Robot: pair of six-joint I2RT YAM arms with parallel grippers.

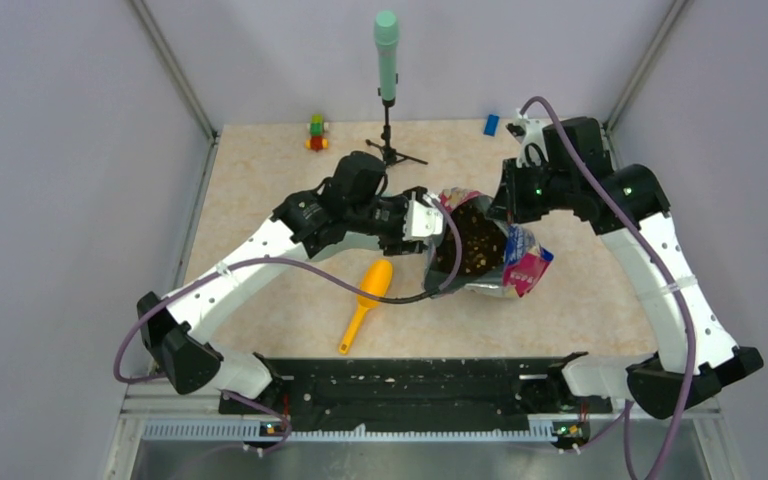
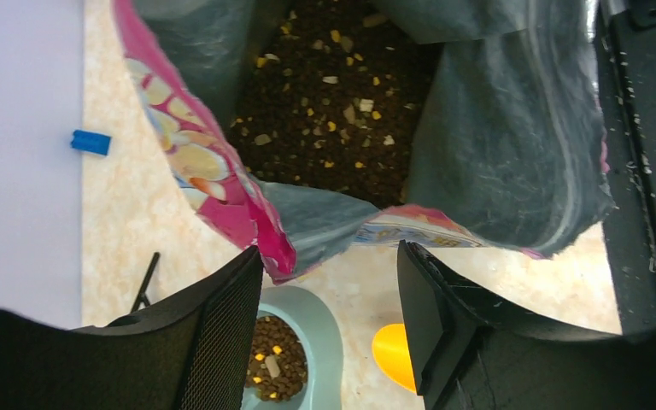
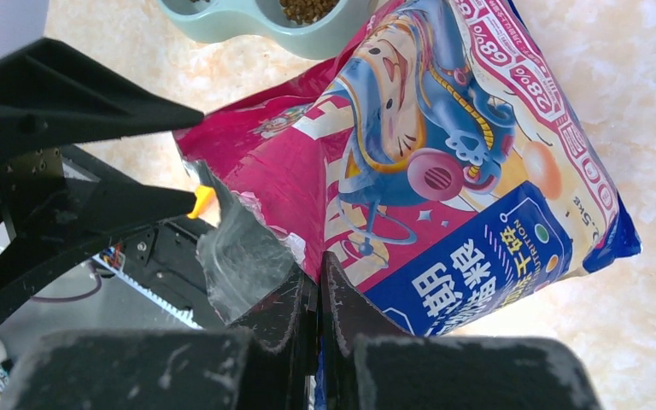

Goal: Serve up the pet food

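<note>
The glossy pink-and-blue cat food bag (image 1: 520, 262) lies in the middle of the table with its mouth pulled wide. Dark-brown pet food (image 1: 475, 248) fills it, seen close in the left wrist view (image 2: 325, 111). My right gripper (image 3: 316, 260) is shut on the bag's torn rim, at the far right of the mouth (image 1: 500, 208). At the mouth's left side my left gripper (image 2: 329, 252) is open, and the pink rim (image 2: 269, 243) hangs just past its tips. Below it a pale green bowl (image 2: 329, 333) holds some pet food (image 2: 273, 359). An orange-yellow scoop (image 1: 368, 295) lies on the table.
A green microphone on a black stand (image 1: 387, 60) rises at the back centre. A small coloured toy (image 1: 316, 131) and a blue block (image 1: 491, 124) sit along the back edge. The black base rail (image 1: 400, 385) runs across the near edge. Grey walls close in both sides.
</note>
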